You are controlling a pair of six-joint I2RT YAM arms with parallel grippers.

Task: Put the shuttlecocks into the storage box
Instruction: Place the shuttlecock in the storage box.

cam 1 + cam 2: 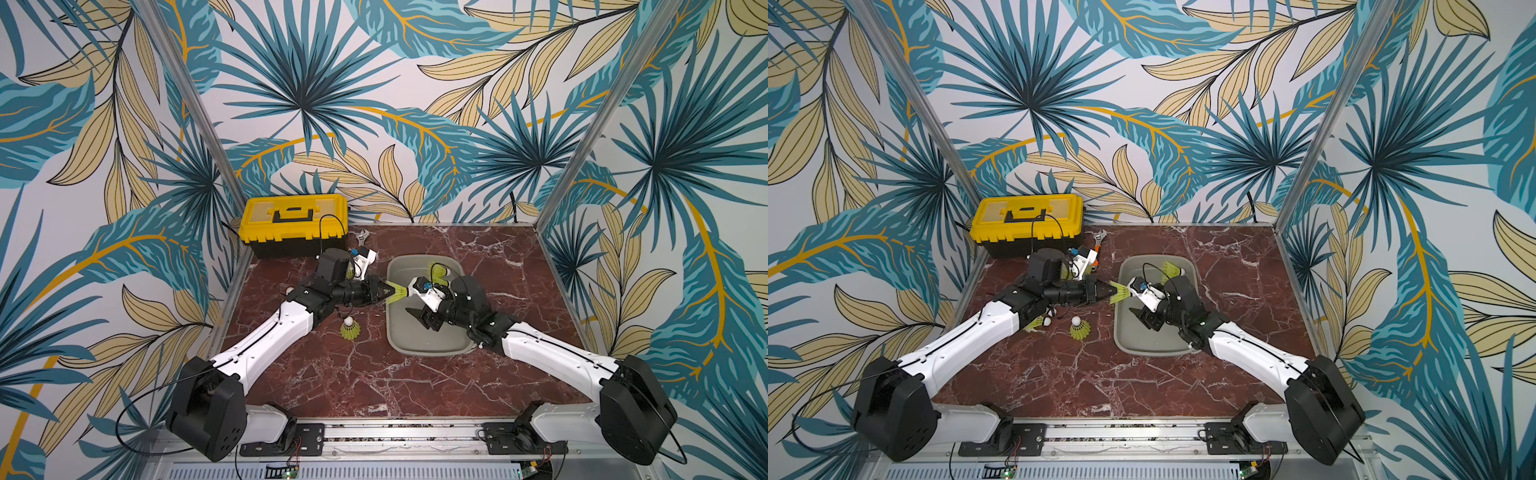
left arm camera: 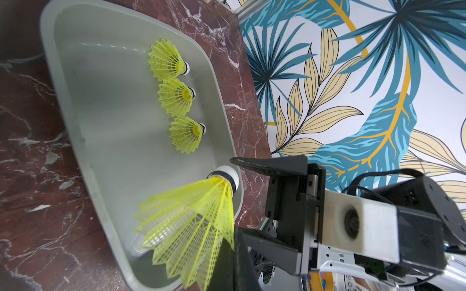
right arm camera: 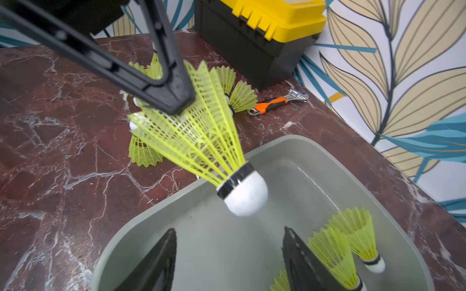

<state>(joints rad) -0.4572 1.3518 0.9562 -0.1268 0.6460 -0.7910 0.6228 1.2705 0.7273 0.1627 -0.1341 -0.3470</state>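
One shuttlecock hangs over the rim of the storage box, its skirt pinched in the left gripper (jaws clamped together on it), white tip pointing at the right gripper, whose jaws stand apart just beside it.

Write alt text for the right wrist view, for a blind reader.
The left gripper pinches a yellow-green shuttlecock by its skirt, white tip over the grey storage box. The right gripper is open over the box, near shuttlecocks lying inside. Loose shuttlecocks lie on the table.
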